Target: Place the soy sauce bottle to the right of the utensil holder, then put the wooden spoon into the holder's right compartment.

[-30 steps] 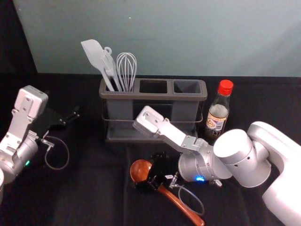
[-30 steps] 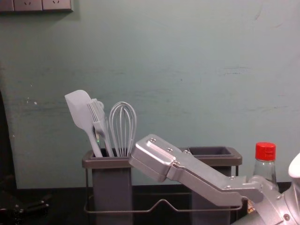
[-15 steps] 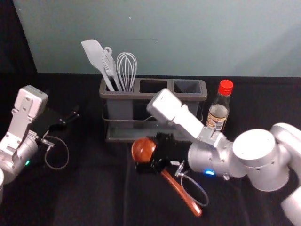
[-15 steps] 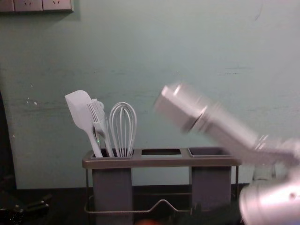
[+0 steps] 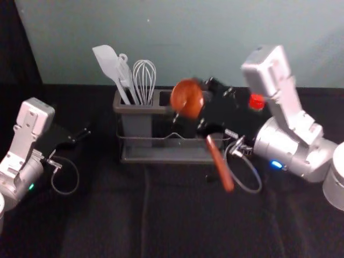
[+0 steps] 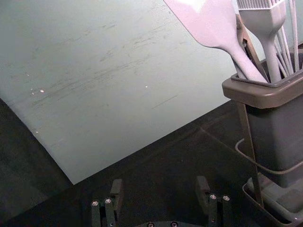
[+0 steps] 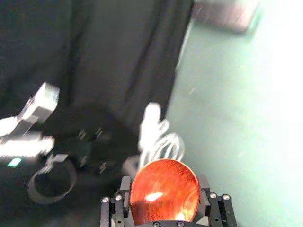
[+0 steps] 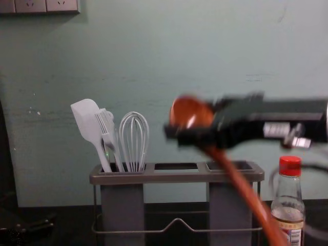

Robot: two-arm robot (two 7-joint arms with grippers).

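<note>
- The right gripper (image 5: 196,105) is up in front of the utensil holder (image 5: 166,157), near its right side.
- Its fingers are pinching the wooden spoon (image 5: 187,98) — one on each side, close to the round bowl.
- The spoon's bowl is at the top, and in the chest view it shows higher than the holder's rim.
- The handle (image 8: 246,192) slants down and to the right. It crosses in front of the holder's right compartment (image 8: 230,205), so the spoon is outside the holder.
- The soy sauce bottle (image 8: 288,210) stands up straight on the right of the holder, just beside it. It has a red cap (image 5: 257,101).
- The left gripper (image 5: 80,137) is parked low on the left side, apart from the holder. Its fingers (image 6: 116,195) are spread wide, with a gap between them.
- The holder's left compartment (image 8: 123,210) has a white spatula (image 8: 86,120), a pastry brush (image 8: 107,130) and a whisk (image 8: 134,141) — all poking out of the top.
- Wall sockets (image 8: 31,5) are high on the wall, at the left.
</note>
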